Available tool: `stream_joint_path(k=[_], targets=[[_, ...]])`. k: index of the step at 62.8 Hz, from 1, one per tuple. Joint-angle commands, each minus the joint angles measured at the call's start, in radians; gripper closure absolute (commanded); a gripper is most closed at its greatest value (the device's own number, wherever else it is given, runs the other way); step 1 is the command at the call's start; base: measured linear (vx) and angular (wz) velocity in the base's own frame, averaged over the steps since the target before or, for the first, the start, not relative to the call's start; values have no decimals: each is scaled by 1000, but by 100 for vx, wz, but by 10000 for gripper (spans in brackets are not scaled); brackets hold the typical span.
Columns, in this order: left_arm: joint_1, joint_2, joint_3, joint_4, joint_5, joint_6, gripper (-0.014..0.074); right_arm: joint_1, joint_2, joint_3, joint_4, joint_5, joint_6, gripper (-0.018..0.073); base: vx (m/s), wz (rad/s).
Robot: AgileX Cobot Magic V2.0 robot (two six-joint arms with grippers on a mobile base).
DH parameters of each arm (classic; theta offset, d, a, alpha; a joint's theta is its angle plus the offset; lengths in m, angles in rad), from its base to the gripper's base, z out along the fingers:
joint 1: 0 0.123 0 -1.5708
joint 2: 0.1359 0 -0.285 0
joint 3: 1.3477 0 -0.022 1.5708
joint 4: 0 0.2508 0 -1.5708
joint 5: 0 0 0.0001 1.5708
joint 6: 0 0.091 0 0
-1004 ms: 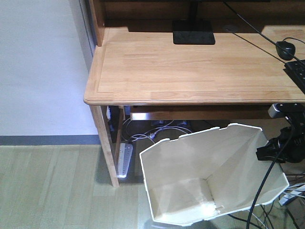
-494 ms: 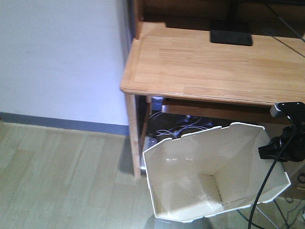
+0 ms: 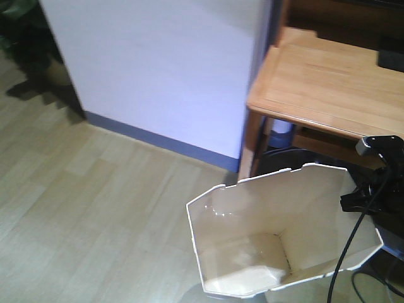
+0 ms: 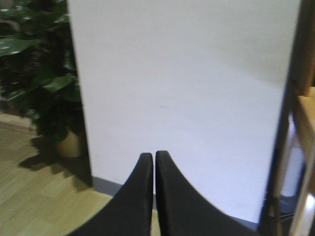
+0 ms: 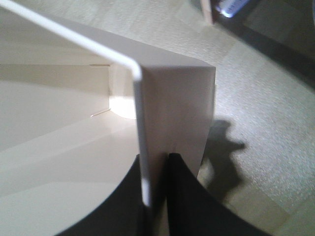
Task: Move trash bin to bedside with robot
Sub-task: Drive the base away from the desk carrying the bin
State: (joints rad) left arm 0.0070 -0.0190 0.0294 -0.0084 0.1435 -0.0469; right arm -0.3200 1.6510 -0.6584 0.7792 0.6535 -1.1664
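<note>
Grab part looks sorted: the right end effector (image 5: 156, 160) is clamped on the rim of the white, thin-walled plastic trash bin (image 3: 252, 221), one black finger inside the wall and one outside, going by the right wrist view. The hauling is what's left, I'd say. No bedside shows in any view, so there's no telling how far off it is, and the set-down isn't done yet.

The bin is low down, just in front of the near corner of the light wooden desk's tabletop (image 3: 328, 88). Its open mouth is tipped toward the front camera, so you look straight into the cream inside. Its base is lifted off the pale wood-look floor (image 3: 95, 189). The gripped spot is the rim on the side under the tabletop edge, where the slender black arm (image 3: 382, 189) and its cables come in.

The left end effector (image 4: 154, 156) has its fingers pressed together on nothing. It's pointing at the white wall panel (image 4: 182, 98) beside the desk, with a green potted plant (image 4: 44, 83) past that.
</note>
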Motion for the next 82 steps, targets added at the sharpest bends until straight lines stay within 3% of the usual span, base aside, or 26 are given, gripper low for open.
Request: stream_joint_path(k=[1, 82], targets=[[-3, -10, 28, -8, -72, -9, 602, -4, -54, -27, 114, 99, 19, 565, -11, 59], [-3, -10, 28, -8, -72, -9, 602, -4, -54, -27, 114, 99, 19, 565, 1, 60]])
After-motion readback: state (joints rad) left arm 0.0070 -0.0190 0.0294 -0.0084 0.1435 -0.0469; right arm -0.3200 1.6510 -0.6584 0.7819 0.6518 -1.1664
